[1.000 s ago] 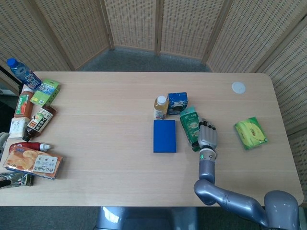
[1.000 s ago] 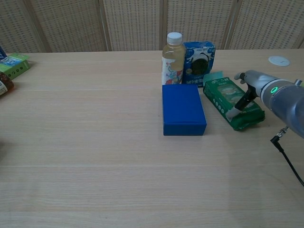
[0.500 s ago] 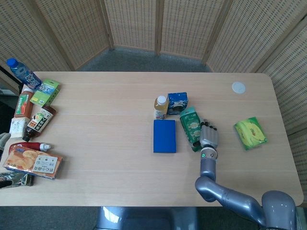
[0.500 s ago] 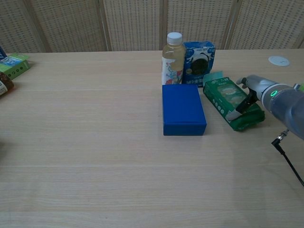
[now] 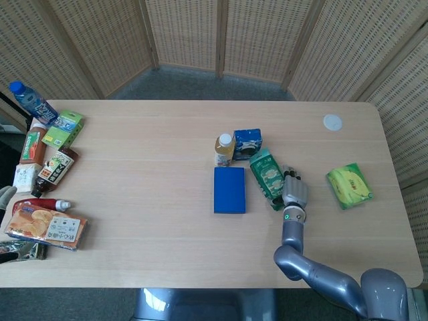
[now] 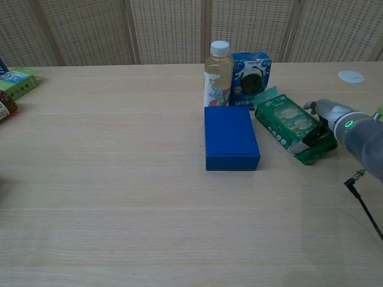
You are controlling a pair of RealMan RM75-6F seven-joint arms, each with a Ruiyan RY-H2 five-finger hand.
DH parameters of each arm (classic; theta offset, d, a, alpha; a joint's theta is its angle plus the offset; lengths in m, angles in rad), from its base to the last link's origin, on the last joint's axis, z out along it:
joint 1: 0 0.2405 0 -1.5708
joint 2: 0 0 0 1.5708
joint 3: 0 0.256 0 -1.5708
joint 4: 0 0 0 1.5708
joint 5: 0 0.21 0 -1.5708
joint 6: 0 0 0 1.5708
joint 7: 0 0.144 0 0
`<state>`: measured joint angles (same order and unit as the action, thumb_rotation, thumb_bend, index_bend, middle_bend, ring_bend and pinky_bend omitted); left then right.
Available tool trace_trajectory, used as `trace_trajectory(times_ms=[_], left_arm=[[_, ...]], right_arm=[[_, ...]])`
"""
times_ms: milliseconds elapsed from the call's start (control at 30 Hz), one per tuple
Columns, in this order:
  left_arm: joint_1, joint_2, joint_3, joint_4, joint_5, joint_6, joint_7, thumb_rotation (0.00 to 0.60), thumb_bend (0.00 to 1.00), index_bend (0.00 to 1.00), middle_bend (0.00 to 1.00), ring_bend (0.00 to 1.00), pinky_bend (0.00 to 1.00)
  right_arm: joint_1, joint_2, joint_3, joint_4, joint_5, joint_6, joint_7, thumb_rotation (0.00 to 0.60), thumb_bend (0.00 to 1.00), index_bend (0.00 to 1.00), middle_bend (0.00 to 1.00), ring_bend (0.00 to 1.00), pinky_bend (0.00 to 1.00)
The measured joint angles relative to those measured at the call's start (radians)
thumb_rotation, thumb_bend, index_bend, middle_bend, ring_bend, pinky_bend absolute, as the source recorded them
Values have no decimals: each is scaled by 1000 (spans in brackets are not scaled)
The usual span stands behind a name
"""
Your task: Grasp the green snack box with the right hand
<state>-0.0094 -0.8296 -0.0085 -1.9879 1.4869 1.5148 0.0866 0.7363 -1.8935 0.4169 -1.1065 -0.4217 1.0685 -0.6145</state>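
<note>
The green snack box (image 5: 267,175) (image 6: 289,122) lies right of centre on the table, just right of a blue box. It now sits tilted, with its right side raised off the wood. My right hand (image 5: 295,192) (image 6: 328,117) is at the box's near right end, with a dark finger over the top face and the others at its right edge, so it grips the box. A pale bit of what seems my left hand (image 5: 5,195) shows at the far left edge of the head view; its fingers are hidden.
A flat blue box (image 5: 229,190) (image 6: 231,137), a juice bottle (image 5: 224,150) (image 6: 218,74) and a blue carton (image 5: 247,143) (image 6: 251,72) crowd the green box's left and far sides. A yellow-green pack (image 5: 349,185) and white disc (image 5: 332,122) lie right. Several snacks (image 5: 47,174) are heaped far left.
The right hand has slid a little right and nearer, and its fingers have closed on the green box's end. The box has tipped up on its right side and turned slightly.
</note>
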Motion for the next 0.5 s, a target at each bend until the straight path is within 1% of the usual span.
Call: trace_trajectory(times_ms=[100,267,500], left_arm=[[1,0,0,0,2,2,1,600,0,0,0,0,0],[4,1,1,-2,5,8,-1,600,0,0,0,0,0],[4,0,3,-4,10,8,-2,600,0,0,0,0,0]], right_arm=[[-4,3,3,-4,-9,-5,10,600,1,142,216,212,562],[-15,25,12,-48,-39,9,37,600,32,232,293,265,607],[-33,83,30,-159,-88,50,72,600,39,240,301,271,610]])
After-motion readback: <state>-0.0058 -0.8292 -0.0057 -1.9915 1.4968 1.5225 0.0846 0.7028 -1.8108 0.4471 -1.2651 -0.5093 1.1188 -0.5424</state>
